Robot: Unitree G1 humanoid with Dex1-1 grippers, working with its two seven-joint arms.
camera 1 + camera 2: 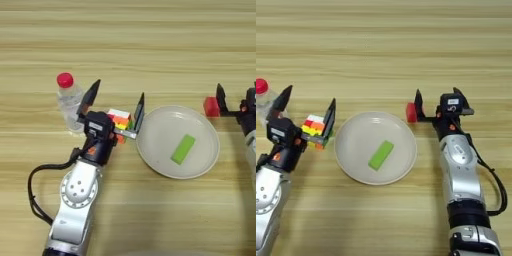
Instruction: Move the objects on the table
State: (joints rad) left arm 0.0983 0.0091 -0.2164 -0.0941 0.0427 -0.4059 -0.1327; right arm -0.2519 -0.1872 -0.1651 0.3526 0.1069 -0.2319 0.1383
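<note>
A multicoloured puzzle cube (119, 120) sits on the wooden table (150, 45) just left of a plate. My left gripper (116, 100) is open above it, one black finger at the cube's right side and the other leaning toward the bottle. The clear water bottle (69, 104) with a red cap stands upright next to that left finger. My right gripper (438, 97) is open to the right of the plate, with nothing between its fingers.
A pale round plate (356, 140) holds a flat green block (381, 154). A small red block (411, 112) rests on the table at the plate's upper right, just outside my right gripper's left finger.
</note>
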